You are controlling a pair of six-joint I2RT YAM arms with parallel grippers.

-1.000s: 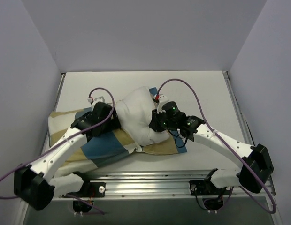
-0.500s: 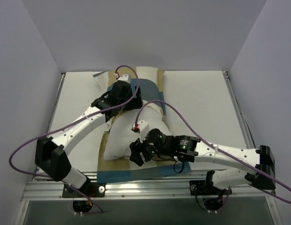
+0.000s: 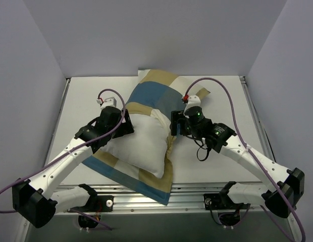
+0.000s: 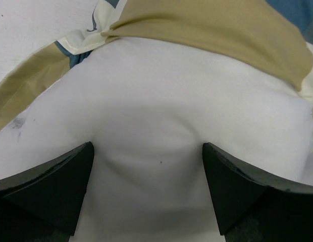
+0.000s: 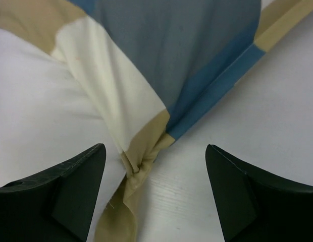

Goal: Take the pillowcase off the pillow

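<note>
**Item 1: pillow** (image 3: 139, 143). White, plump, lying diag. at centre of surface (image 3: 222, 101). Near and mid part bare. Far end goes under the cover; how far in, can't tell.

**Item 2: pillowcase** (image 3: 155, 96). Checked teal, tan and white. Upper part lies over pillow's far end, toward back wall. Lower part is flat under pillow, w/ a corner reaching over the near rail (image 3: 161, 194). Right edge bunched into a tan twist beside pillow, per right wrist view.

**Item 3: left tool** (image 4: 147, 151). At pillow's left side. Fingers wide apart, tips against the bare white face, which bulges slightly btwn them. Nothing pinched.

**Item 4: right tool** (image 5: 155, 151). At pillow's right side, high over surface. Fingers wide apart. The bunched tan twist sits btwn them, touching neither finger. Nothing gripped.

**Item 5: cables** (image 3: 217, 85). Purple, one looped above each arm.
</note>
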